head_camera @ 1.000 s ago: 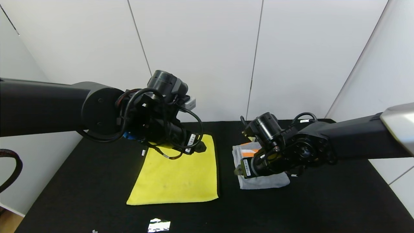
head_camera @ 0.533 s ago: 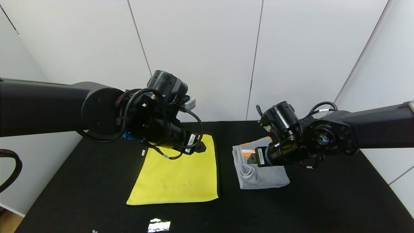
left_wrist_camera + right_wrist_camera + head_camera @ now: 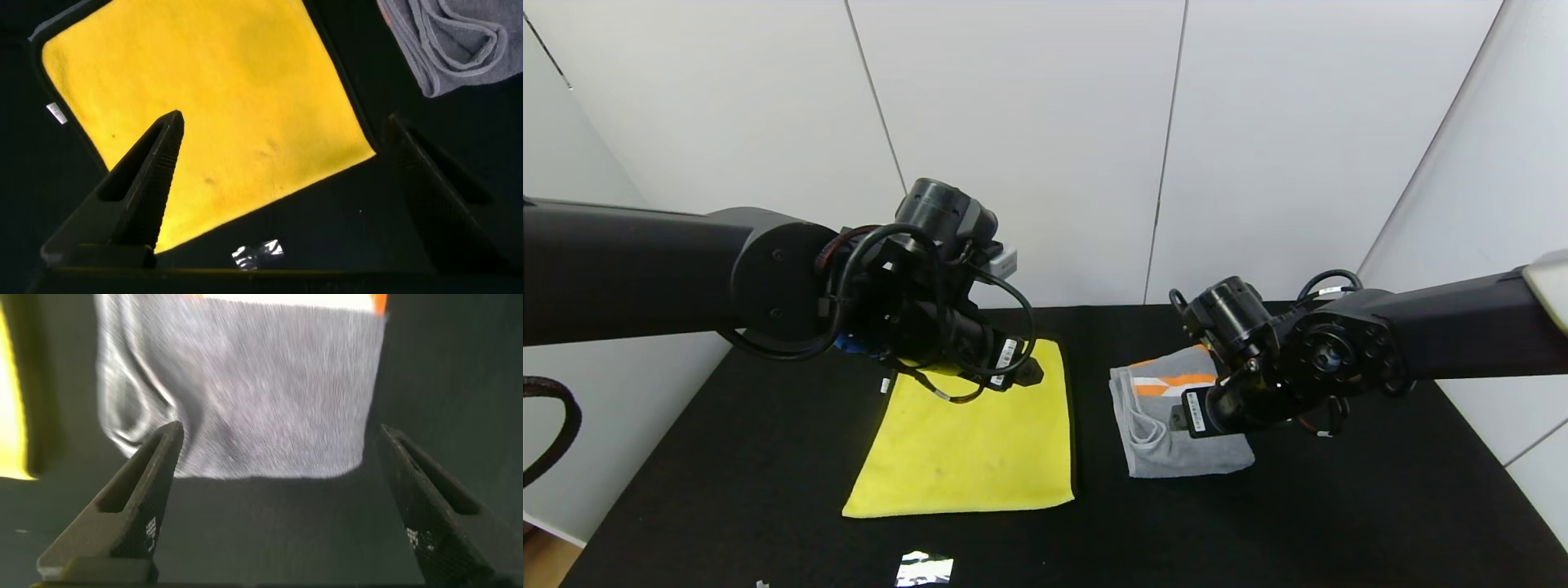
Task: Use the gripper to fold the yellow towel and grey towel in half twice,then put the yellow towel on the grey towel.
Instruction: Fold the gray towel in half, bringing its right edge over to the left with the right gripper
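The yellow towel (image 3: 968,441) lies flat on the black table, left of centre; it also fills the left wrist view (image 3: 204,106). My left gripper (image 3: 1023,374) hovers above its far edge, open, nothing between the fingers (image 3: 283,121). The grey towel (image 3: 1168,449) lies to the right as a small folded bundle, orange blocks at its far end, folded edges facing the yellow towel. My right gripper (image 3: 1186,416) hangs just above the bundle's right side, open and empty (image 3: 279,431), with the grey towel (image 3: 261,392) beneath it.
The black table (image 3: 1339,506) runs to white wall panels at the back. A small white tag (image 3: 885,385) lies by the yellow towel's far left corner. A shiny foil scrap (image 3: 923,567) sits near the front edge. A dark gap separates the two towels.
My right gripper has drawn back to the right, uncovering the orange blocks and the folded edges. The left arm has not moved.
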